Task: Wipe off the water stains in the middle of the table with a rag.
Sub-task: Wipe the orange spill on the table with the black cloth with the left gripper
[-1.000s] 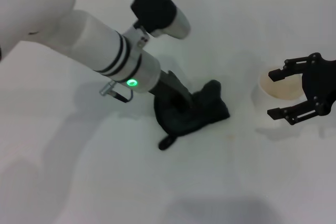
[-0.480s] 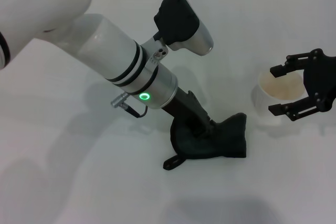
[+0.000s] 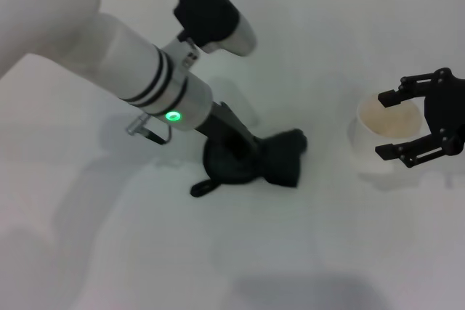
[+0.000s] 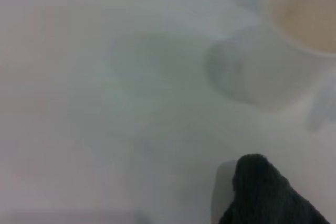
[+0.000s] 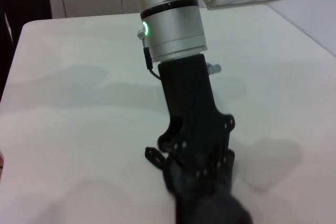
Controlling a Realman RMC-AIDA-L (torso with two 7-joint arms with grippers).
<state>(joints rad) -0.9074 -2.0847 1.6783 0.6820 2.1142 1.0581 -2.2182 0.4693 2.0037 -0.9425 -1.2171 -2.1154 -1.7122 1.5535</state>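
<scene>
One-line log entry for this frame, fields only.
left gripper: pressing rag on table | right gripper: open above paper cup | stains: not visible

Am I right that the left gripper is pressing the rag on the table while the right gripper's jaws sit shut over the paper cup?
Not quite: the head view shows the right gripper open above the paper cup. The left gripper does press the rag on the table.

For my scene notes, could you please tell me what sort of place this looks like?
Probably a robot test bench: a plain white table, the left gripper pressing a black rag, the right gripper above a paper cup, and tiled wall behind.
</scene>
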